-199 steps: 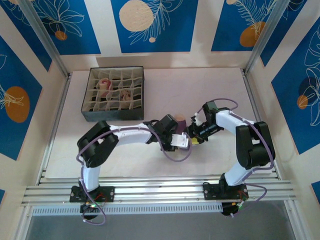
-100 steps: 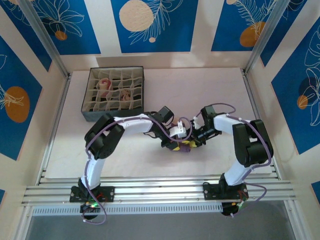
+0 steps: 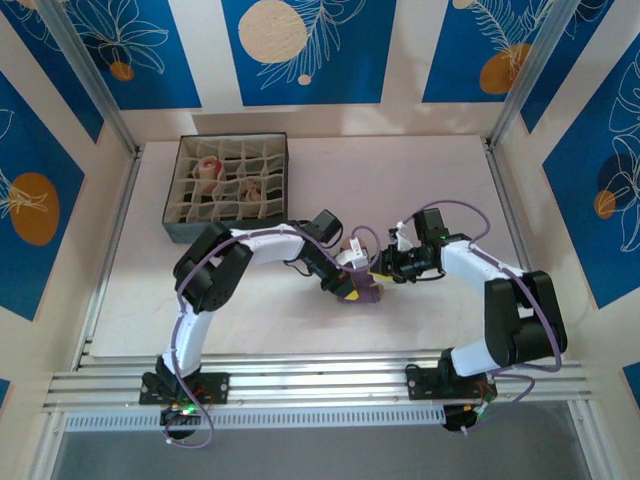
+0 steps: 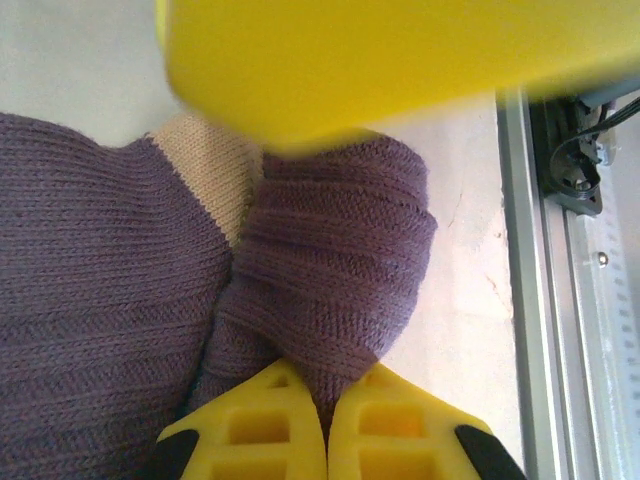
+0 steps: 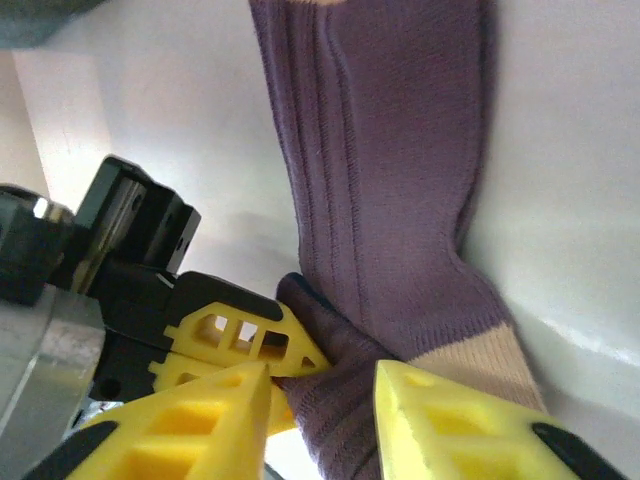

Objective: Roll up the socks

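Observation:
A purple ribbed sock (image 5: pixel 385 150) with a tan patch (image 4: pixel 205 165) lies stretched on the pale table. One end is bunched near the table's middle (image 3: pixel 366 292). My left gripper (image 4: pixel 325 385) is shut on a fold of that bunched end, also seen from above (image 3: pixel 350 284). My right gripper (image 5: pixel 322 385) faces it from the right (image 3: pixel 385 268). Its fingers (image 5: pixel 215 415) stand apart on either side of the same fold, close beside the left fingers (image 5: pixel 245 335).
A dark grid-divided box (image 3: pixel 172 224) stands at the back left, with pinkish rolled bundles (image 3: pixel 208 168) in two cells. Aluminium rails (image 3: pixel 300 382) run along the near edge and both sides. Purple cables loop around both arms.
The left gripper still holds the sock's bunched end near the table's middle. The right gripper still faces it and has turned only slightly, and its fingers have narrowed.

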Action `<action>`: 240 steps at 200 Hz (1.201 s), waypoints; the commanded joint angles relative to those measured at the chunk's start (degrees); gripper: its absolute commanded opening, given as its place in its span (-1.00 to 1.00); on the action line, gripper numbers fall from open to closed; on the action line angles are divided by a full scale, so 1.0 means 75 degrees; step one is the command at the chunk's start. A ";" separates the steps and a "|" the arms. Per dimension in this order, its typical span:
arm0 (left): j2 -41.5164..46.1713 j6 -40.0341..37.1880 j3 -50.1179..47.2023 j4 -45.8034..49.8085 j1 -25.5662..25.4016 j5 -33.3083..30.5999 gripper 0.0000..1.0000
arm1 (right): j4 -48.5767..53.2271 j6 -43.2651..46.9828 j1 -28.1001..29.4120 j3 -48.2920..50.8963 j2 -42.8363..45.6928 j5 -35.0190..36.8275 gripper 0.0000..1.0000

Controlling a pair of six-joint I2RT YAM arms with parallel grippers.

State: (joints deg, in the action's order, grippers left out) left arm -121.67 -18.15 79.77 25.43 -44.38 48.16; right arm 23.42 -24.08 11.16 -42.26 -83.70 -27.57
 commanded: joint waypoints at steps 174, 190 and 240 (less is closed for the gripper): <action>0.0156 0.2127 -0.1258 -0.1406 0.0728 -0.0992 -0.59 | 0.1610 0.0338 0.0615 -0.0924 -0.1642 0.0726 -0.87; 0.0621 0.1642 -0.1625 -0.1878 0.0685 -0.1013 -0.55 | 0.1937 0.0345 0.0622 -0.1127 -0.1875 0.0906 -0.91; 0.2350 0.0010 -0.3319 -0.4082 0.0231 -0.2127 -0.46 | 0.2101 0.0349 0.0656 -0.1382 -0.2334 0.0830 -0.92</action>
State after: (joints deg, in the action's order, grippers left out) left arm -109.78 -9.76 61.65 3.88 -40.97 41.69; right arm 34.15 -21.58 16.08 -52.25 -99.13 -25.43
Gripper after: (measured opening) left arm 0.260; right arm 0.070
